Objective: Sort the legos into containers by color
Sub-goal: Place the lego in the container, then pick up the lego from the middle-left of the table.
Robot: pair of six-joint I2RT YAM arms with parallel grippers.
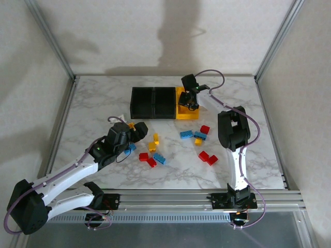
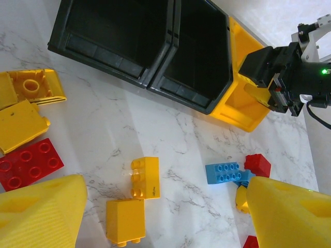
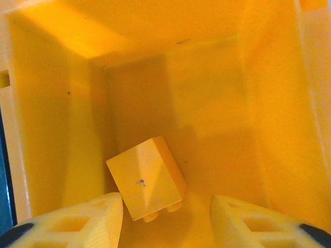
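Table [image 1: 103, 103]: marble, loose bricks [image 1: 151, 147] scattered.
Right gripper [image 3: 165, 206]: parted in yellow bin [image 3: 62, 103], yellow brick [image 3: 147, 178] freed, colour matched.
Left gripper [image 2: 165, 206]: spread, empty.

**Soft even light, blur close to the lens**

From above, the white marble-patterned table top [image 1: 93, 103] is evenly lit, and a broad dim shadow lies on the pale back wall [image 1: 178, 31]. The ribbed yellow fingertips [image 2: 36, 212] of the left gripper [image 2: 165, 206] are blurred at the frame's bottom corners. The inside of the yellow plastic bin [image 3: 62, 103] glows saturated orange-yellow, brightest on its upper wall. A faint shadow lies beside the small yellow plastic brick [image 3: 145, 178].
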